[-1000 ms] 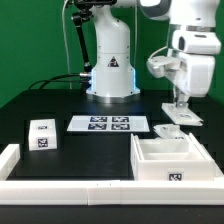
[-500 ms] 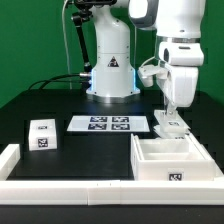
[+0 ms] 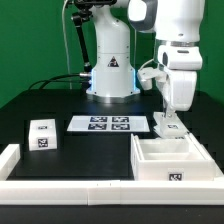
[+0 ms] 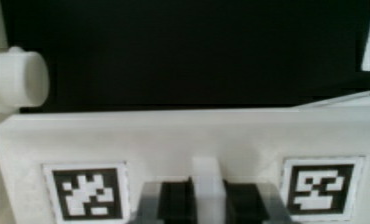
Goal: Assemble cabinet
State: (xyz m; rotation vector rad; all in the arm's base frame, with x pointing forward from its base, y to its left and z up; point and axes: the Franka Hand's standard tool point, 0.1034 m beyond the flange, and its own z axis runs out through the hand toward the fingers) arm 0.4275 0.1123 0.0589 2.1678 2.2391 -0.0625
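The cabinet point(image 3: 170, 160), a large open white box with inner compartments and a tag on its front, stands at the front on the exterior view's right. My gripper point(image 3: 169, 119) points straight down just behind it, onto a small white tagged part point(image 3: 166, 127). In the wrist view the two dark fingers point(image 4: 171, 203) stand close on either side of a white ridge of this part point(image 4: 93, 150), between its two tags, so my gripper point(image 4: 210, 200) is shut on it. A white drawer block point(image 3: 42, 133) with tags sits alone on the exterior view's left.
The marker board point(image 3: 108, 124) lies in the middle of the black table. A low white border rail point(image 3: 60, 187) runs along the front and up the left corner. The robot base point(image 3: 110, 70) stands behind. A round white knob point(image 4: 13, 76) shows beyond the held part.
The arm has moved toward the exterior view's left and lowered with the white tagged part. Over the last half second it barely moved.
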